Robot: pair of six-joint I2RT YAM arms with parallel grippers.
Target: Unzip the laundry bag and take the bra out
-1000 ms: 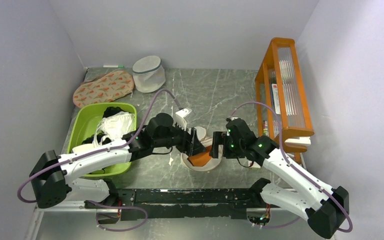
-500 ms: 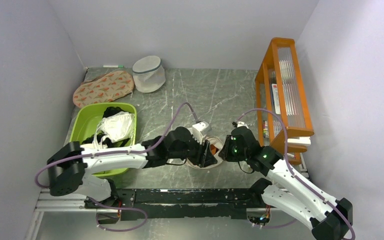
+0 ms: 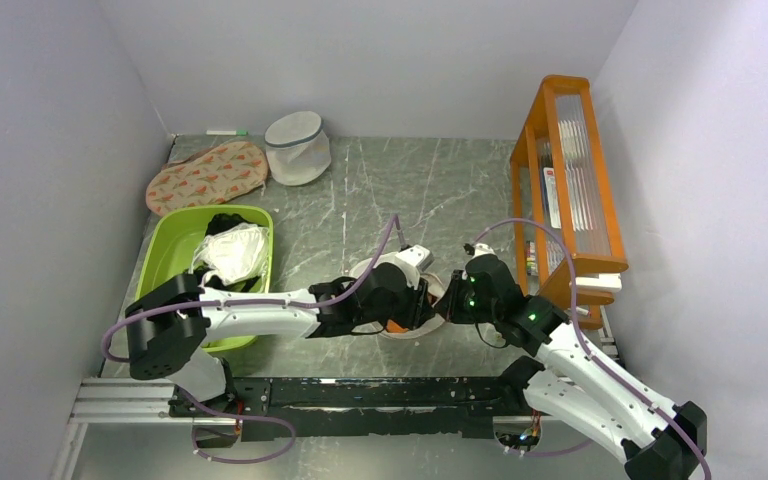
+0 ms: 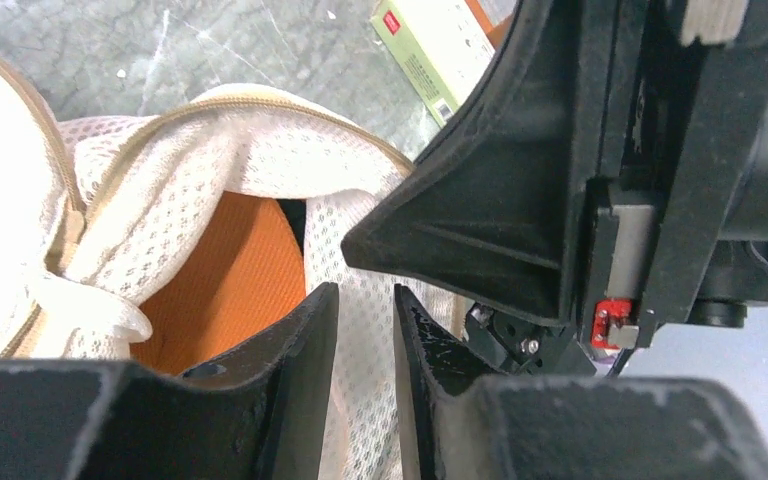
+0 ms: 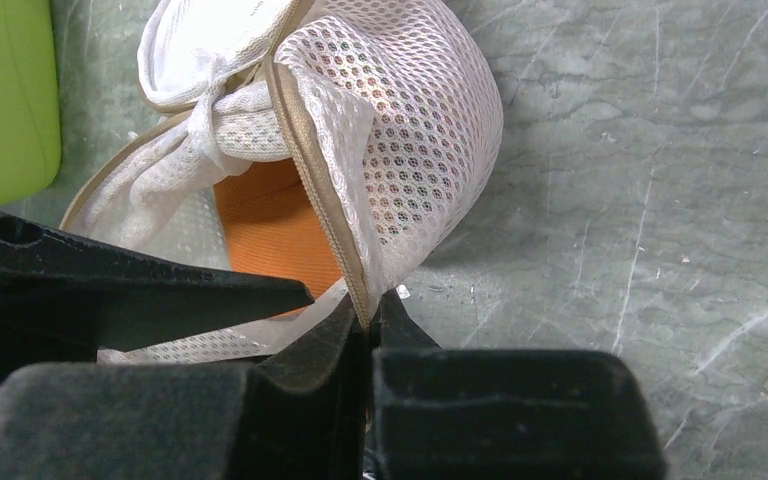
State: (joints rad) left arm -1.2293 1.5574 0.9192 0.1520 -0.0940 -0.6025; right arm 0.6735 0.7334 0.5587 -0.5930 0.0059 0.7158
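Marble tabletop (image 3: 380,190) holds cream mesh laundry bag (image 5: 400,130) unzipped, orange bra (image 5: 275,225) inside

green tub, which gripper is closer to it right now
Left. The left gripper hovers over the laundry bag, reaching in from the side of the green tub. The right gripper pinches the bag's rim on the side away from the tub.

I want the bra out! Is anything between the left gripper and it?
Only mesh of the laundry bag, folded at the left gripper tips. The bag is open and the orange bra shows beside them.
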